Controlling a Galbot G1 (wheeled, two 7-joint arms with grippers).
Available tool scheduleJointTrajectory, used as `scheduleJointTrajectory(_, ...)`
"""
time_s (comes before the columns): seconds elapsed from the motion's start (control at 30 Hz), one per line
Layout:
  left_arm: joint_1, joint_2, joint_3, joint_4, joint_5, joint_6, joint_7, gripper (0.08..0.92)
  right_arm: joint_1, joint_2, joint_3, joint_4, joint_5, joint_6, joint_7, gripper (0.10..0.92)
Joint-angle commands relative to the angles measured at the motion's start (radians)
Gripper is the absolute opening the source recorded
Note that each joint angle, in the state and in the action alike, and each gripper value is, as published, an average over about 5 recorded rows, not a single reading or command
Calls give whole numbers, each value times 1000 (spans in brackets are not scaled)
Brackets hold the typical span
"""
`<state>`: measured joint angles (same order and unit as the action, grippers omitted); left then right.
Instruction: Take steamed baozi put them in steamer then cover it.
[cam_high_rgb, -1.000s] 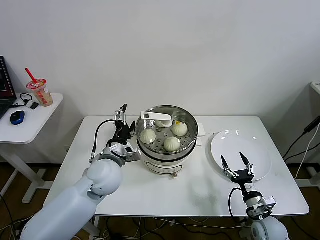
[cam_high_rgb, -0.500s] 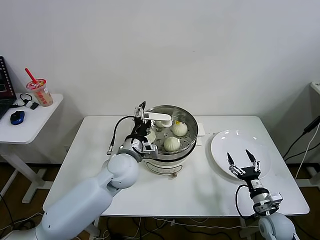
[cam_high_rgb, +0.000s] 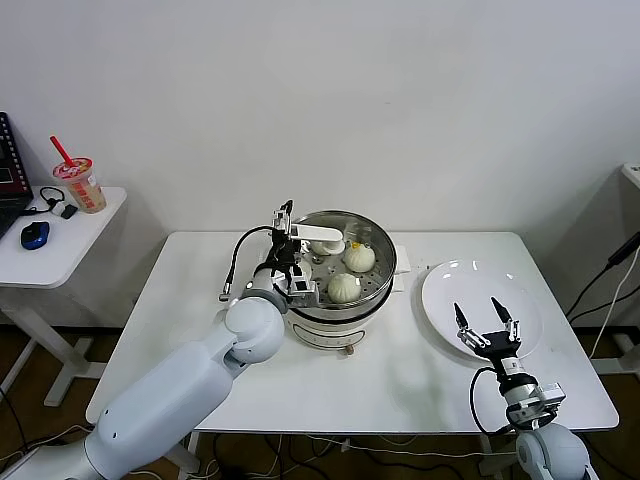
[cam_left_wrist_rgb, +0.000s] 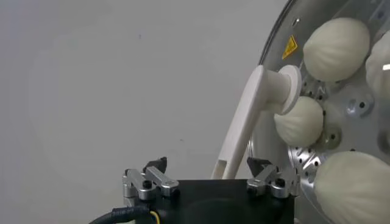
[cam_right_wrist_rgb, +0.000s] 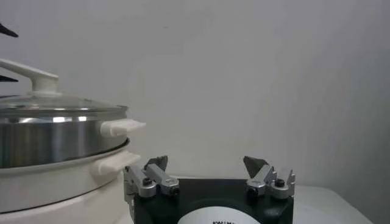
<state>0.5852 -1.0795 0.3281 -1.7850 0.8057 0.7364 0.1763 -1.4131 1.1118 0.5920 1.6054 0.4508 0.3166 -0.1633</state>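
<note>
the steamer (cam_high_rgb: 335, 290) sits mid-table, the steamed baozi (cam_high_rgb: 344, 287) seen through its glass lid (cam_high_rgb: 372, 240). the left gripper (cam_high_rgb: 287, 245) is spread wide about the lid handle (cam_high_rgb: 312, 233), seemingly untouched. the right gripper (cam_high_rgb: 486, 329), wide and empty, is parked over the plate (cam_high_rgb: 446, 287).

Head view: high, frontal, looking down over the whole table (cam_high_rgb: 400, 390). Left wrist view: very close on the steamer (cam_left_wrist_rgb: 341, 115), filling frame right. Right wrist view: low, level, steamer (cam_right_wrist_rgb: 55, 137) frame left; shared with both.
</note>
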Motion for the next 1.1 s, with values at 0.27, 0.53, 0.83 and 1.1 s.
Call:
scheduleJointTrajectory(0.27,-16,-17,21,36,14,1,-3,593,0,8,2,-2,-2,3,-1,823)
scheduleJointTrajectory(0.53,-22,-21,40,42,39,-12,-13,359,0,16,7,-13,-4,13,-5,823)
scheduleJointTrajectory(0.83,-12,-22,44,36,100,-55,-13,222,14,25,7,-26,-12,17,-6,823)
scheduleJointTrajectory(1.1,-19,27,25,-22,185,-132,-19,222,26,24,5,-38,-21,18,-6,823)
